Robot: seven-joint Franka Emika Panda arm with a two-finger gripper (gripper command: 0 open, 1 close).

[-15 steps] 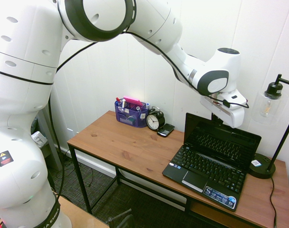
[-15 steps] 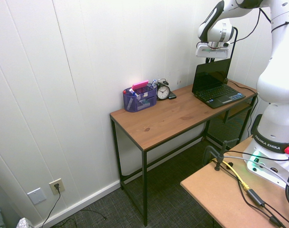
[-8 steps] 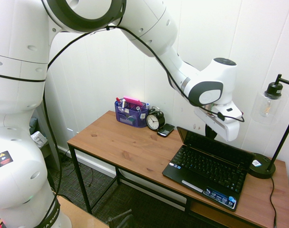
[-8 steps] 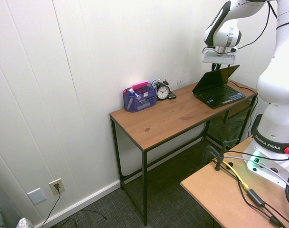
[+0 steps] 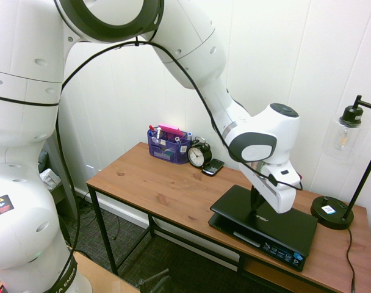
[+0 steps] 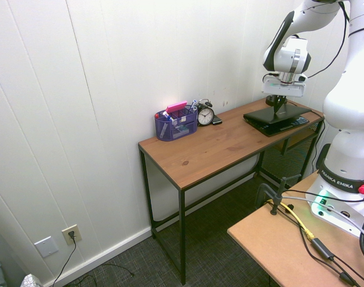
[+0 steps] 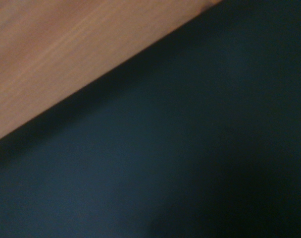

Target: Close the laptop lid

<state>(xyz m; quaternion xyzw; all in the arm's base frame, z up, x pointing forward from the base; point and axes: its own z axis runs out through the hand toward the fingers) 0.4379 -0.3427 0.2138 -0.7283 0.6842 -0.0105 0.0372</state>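
The laptop lid (image 5: 268,221) is a matte black panel lying almost flat over the netbook's base, whose front strip (image 5: 282,248) still shows below it. My gripper (image 5: 257,206) points down onto the lid's outer face near its middle, fingers shut and empty, tips touching the panel. From the other side, the lid (image 6: 290,112) lies low on the desk's right end with the gripper (image 6: 276,108) on top of it. The wrist view is filled by the lid (image 7: 190,148), dark and blurred, with a corner of the wooden desk (image 7: 66,49).
On the wooden desk (image 5: 155,183) stand a purple organizer (image 5: 168,145), an alarm clock (image 5: 199,155) and a small black phone (image 5: 213,166) by the wall. A black lamp (image 5: 351,122) with its round base (image 5: 331,212) stands right of the laptop.
The lid has swung from upright, through a half-open tilt, down to almost flat. My gripper has moved down and toward the desk's front with it.
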